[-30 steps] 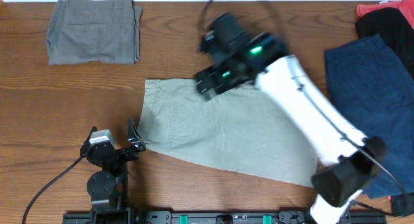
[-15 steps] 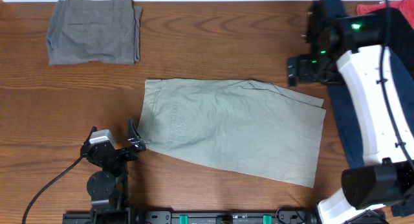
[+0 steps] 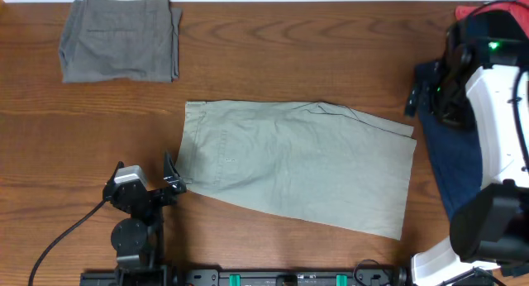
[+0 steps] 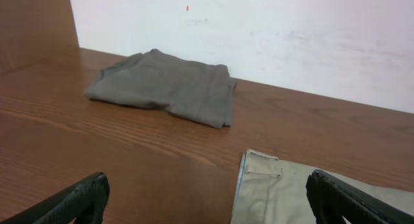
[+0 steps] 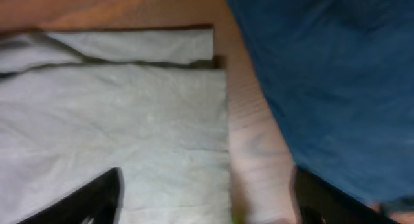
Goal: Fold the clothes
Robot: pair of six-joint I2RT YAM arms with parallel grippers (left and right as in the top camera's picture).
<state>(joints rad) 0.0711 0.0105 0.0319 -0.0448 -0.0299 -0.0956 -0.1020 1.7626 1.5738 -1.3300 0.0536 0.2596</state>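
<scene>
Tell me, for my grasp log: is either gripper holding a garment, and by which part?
Nothing is held; the left gripper and right gripper are both open and empty.

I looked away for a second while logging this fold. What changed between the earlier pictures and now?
The right gripper swung from over the top edge of the khaki shorts off to the right; it now hangs, jaws open and empty, above the shorts' right edge beside the dark blue garment. The shorts, the folded grey garment and the left gripper stayed put.

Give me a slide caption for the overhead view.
Khaki shorts flat mid-table, folded grey garment far left, right arm above the dark blue garment.
</scene>
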